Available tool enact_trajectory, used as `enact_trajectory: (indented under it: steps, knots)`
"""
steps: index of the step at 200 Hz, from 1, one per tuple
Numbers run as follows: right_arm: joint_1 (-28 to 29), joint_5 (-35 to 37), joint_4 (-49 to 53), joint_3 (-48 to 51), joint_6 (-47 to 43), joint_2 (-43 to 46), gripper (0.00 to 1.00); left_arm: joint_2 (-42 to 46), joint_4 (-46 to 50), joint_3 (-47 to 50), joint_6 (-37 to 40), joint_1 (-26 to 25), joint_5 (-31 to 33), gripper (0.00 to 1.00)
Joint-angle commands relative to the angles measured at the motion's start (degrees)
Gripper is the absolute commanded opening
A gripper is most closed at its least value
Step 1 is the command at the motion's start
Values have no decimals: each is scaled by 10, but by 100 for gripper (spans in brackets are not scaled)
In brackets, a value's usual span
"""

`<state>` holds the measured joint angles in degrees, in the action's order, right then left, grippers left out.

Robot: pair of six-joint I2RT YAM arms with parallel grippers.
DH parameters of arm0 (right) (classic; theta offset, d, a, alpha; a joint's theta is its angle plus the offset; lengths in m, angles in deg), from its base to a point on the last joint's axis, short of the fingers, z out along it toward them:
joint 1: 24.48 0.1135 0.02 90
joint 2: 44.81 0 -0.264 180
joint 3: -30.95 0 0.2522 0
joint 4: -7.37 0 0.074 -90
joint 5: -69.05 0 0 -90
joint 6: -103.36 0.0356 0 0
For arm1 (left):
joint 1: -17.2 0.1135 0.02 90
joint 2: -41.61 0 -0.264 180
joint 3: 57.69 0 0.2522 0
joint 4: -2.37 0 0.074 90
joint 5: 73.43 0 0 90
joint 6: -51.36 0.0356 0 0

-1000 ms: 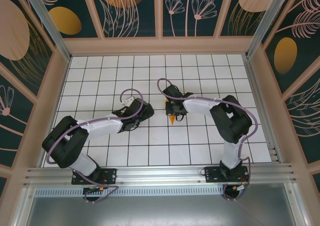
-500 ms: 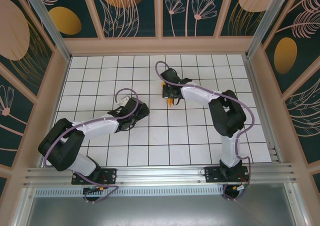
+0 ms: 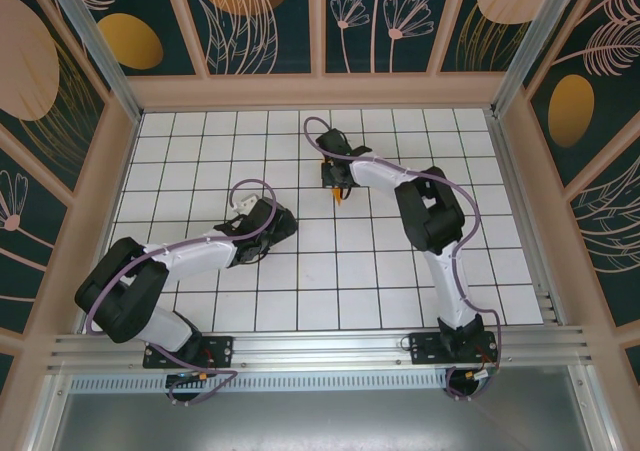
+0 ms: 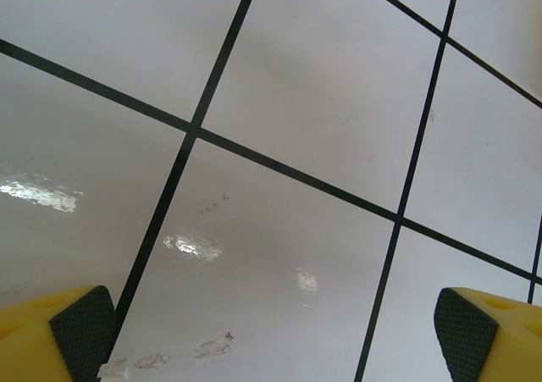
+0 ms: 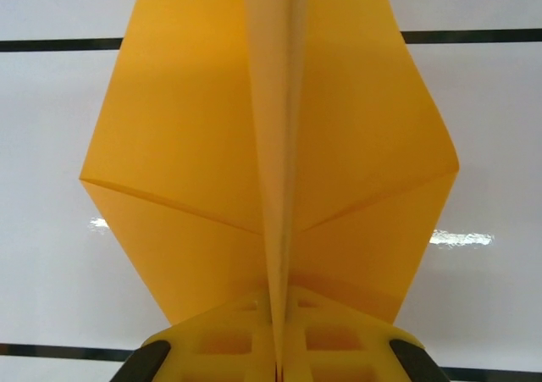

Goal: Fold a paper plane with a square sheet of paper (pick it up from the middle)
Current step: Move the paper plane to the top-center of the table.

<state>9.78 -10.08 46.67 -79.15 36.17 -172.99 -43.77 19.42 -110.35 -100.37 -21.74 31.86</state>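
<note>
You are pinching the paper plane (image 5: 195, 145) by its crease in the right gripper (image 5: 278, 348), left gripper (image 4: 271, 323) hanging spread, so any jerk is risking it slipping free.

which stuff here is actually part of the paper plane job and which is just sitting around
Part of the job:
- folded orange-yellow paper plane with a central crease
- right hand, shut on that crease
- left hand, open, holding nothing

Just there:
- white gridded table
- dark floral wall panels with painted orange ovals
</note>
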Motion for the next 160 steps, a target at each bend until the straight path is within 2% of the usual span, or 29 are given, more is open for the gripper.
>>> enact_trajectory:
  steps: [1, 42, 77, 88, 122, 160]
  knots:
    - [-2, 3, 37, -24, 11, -26, 10, 8, 13, 7, 11, 4, 0, 98]
    - [-3, 4, 53, -29, 34, -47, 14, 9, 17, 0, 18, 4, 10, 98]
    - [-3, 5, 76, -57, 37, -32, 20, 12, 27, -28, 37, 15, 25, 98]
    - [-2, 3, 83, -68, 41, -13, 27, 19, 34, -40, 49, 26, 31, 99]
    - [-5, -1, 68, -58, 48, 87, 58, 57, 42, -72, 110, 69, 67, 99]
    - [-26, 8, -4, 47, 46, 234, 73, 119, 43, -85, 206, 112, 150, 98]
